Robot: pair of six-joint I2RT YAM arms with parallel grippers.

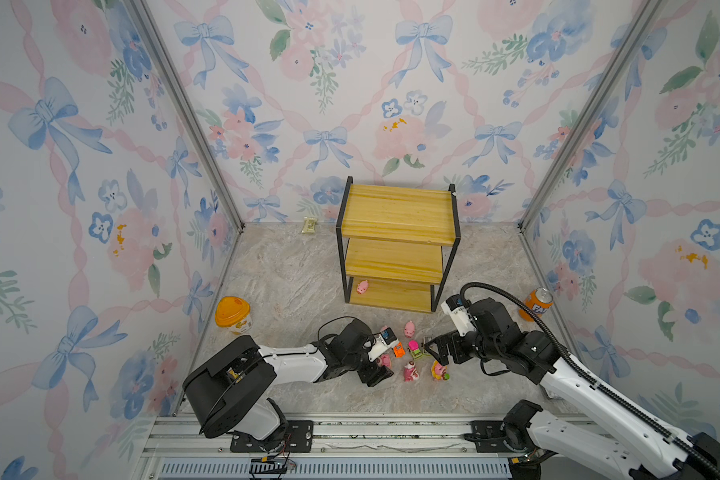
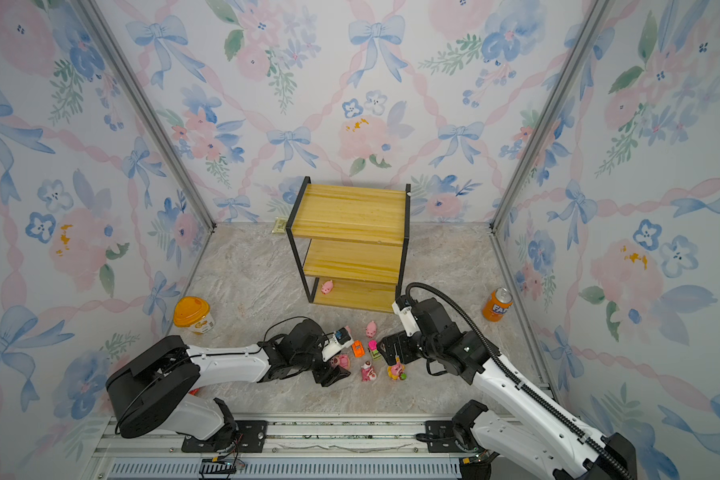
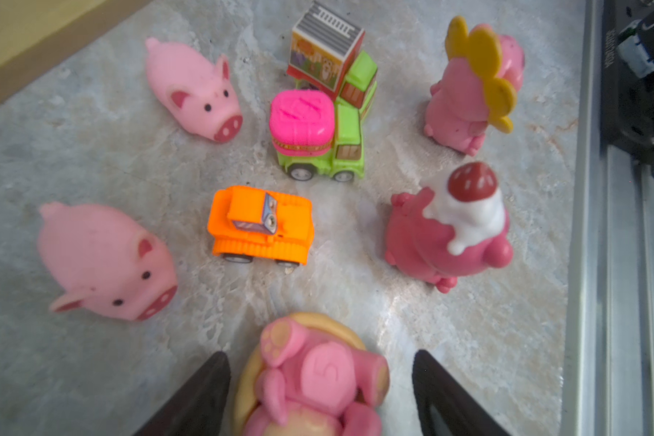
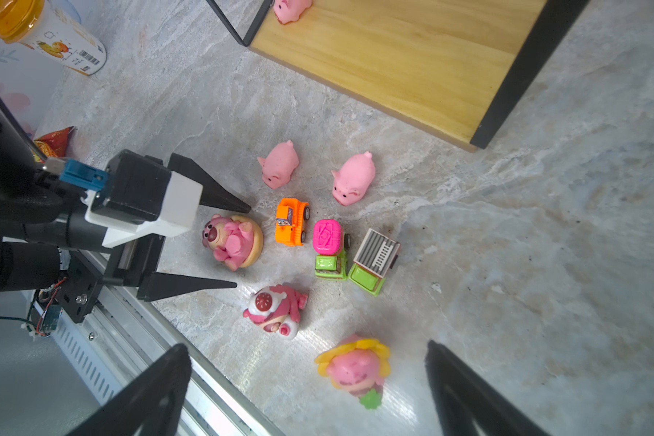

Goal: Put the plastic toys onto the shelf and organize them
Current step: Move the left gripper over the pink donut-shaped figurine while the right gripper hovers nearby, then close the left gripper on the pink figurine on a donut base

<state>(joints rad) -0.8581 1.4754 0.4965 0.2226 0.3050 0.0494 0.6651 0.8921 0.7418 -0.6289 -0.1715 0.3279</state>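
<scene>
The ringed pink bear (image 2: 341, 361) sits at lower centre of a top view, below the shelf (image 2: 350, 216). The left gripper (image 4: 243, 246) straddles it, jaws apart, gripping nothing. The right gripper (image 4: 306, 345) gapes wide over the flower-capped bear (image 4: 355, 368).

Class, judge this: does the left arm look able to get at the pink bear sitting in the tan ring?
Probably yes. The left gripper stands open with a finger on either side of the pink bear, no other toy between them, and the orange car sits just beyond, apart from it.
</scene>
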